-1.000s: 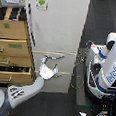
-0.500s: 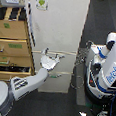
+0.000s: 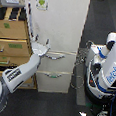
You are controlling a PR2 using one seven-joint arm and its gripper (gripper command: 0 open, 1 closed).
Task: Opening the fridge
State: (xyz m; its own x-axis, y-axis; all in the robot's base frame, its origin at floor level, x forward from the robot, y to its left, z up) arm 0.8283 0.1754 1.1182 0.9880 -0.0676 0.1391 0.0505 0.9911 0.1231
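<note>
The fridge (image 3: 62, 24) is tall and off-white and stands in the middle of the exterior view. Its large upper door carries a small green sticker (image 3: 42, 1) and looks shut. Below it are two drawers with curved silver handles, the upper handle (image 3: 58, 56) and the lower handle (image 3: 56, 74). My arm comes up from the lower left. My gripper (image 3: 40, 45) is at the lower left corner of the upper door, just above the top drawer. Its fingers look spread, with nothing between them. Whether they touch the door edge I cannot tell.
A tan wooden drawer cabinet (image 3: 10, 40) stands against the fridge's left side, behind my arm. A white-and-blue rounded robot (image 3: 107, 66) with cables stands on the exterior view's right, close to the fridge. The floor (image 3: 54, 106) is dark.
My gripper has moved up and to the exterior view's left, from in front of the top drawer's handle to the lower left corner of the upper door. The fridge has not changed.
</note>
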